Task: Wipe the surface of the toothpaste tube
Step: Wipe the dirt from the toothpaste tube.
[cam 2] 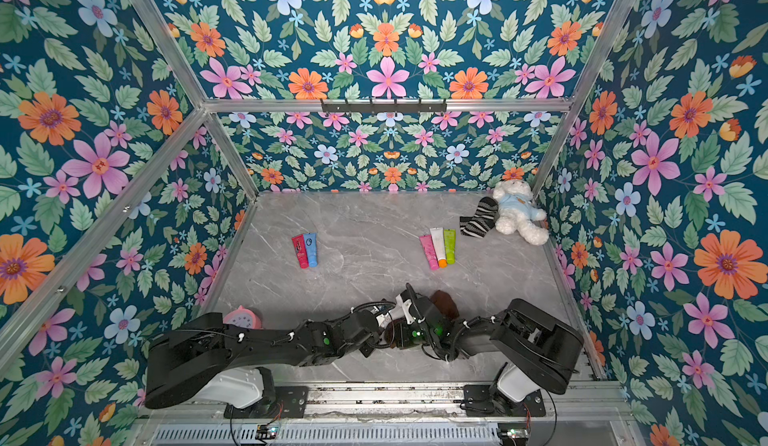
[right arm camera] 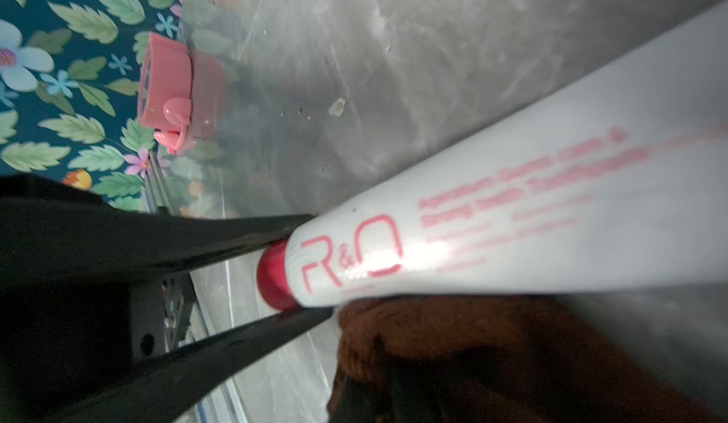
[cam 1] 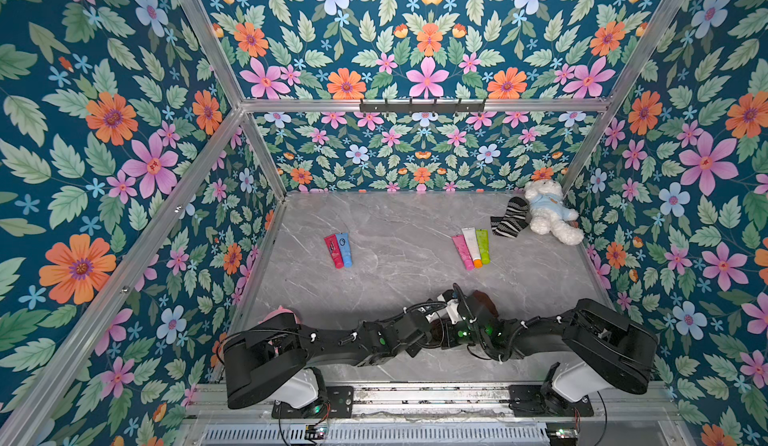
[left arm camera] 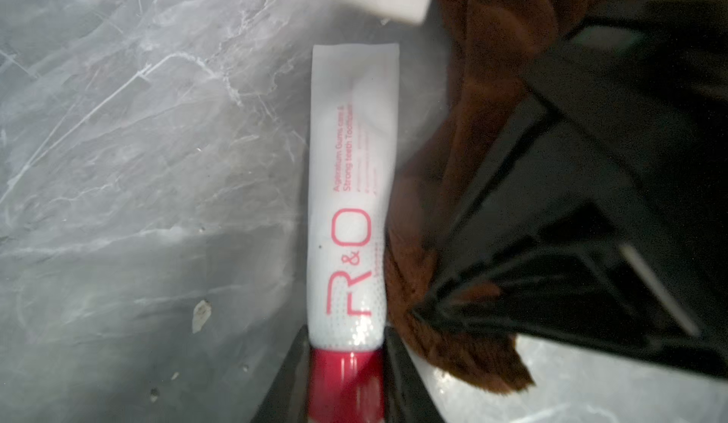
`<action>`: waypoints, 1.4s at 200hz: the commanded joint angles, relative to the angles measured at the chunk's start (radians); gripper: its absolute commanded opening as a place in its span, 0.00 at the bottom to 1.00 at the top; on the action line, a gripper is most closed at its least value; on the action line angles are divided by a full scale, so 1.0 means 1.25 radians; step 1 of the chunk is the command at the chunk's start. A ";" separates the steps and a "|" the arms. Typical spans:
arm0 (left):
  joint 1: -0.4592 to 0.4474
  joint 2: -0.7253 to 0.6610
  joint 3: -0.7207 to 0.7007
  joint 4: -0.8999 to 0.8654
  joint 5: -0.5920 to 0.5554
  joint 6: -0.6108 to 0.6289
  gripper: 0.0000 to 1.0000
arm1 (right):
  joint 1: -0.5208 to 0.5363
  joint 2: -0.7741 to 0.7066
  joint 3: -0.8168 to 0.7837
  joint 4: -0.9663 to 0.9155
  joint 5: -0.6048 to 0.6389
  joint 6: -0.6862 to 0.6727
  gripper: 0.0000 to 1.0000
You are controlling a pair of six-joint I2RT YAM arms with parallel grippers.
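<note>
Red cap (left arm camera: 346,381): pinched between the left gripper (left arm camera: 346,360) fingers, jaws partly closed around it.
Tube axis: white toothpaste tube (left arm camera: 350,184) runs straight out from that claw, crimped end farthest away, above the grey marble table (left arm camera: 118,165), front centre.
Right gripper (left arm camera: 429,302): clamped fully on a brown cloth (left arm camera: 472,125) touching the tube's side near the cap.
Left wrist view: alone shows the crimped end.
Both top views: arms hide nearly all the tube; spare tubes (cam 1: 471,248) lie farther back.

Six tubes (cam 1: 470,246), one cloth (cam 1: 484,300), teddy (cam 1: 548,211), clock (cam 2: 243,318)
</note>
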 commanded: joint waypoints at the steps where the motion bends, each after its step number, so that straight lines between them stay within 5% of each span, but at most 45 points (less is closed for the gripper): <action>1: -0.001 -0.002 -0.001 0.034 0.011 -0.002 0.00 | -0.071 -0.035 -0.017 -0.114 0.053 -0.004 0.00; 47: -0.001 0.012 0.006 0.032 0.014 -0.002 0.00 | -0.110 -0.203 0.086 -0.409 0.174 -0.106 0.00; 131: -0.008 0.016 0.008 0.033 0.020 0.000 0.00 | -0.109 0.020 0.126 -0.278 0.130 -0.134 0.00; 214: -0.014 0.033 0.017 0.032 0.026 0.004 0.00 | -0.072 -0.125 0.137 -0.369 0.208 -0.139 0.00; 280: -0.017 0.035 0.018 0.029 0.019 0.001 0.00 | -0.087 0.041 0.173 -0.342 0.185 -0.153 0.00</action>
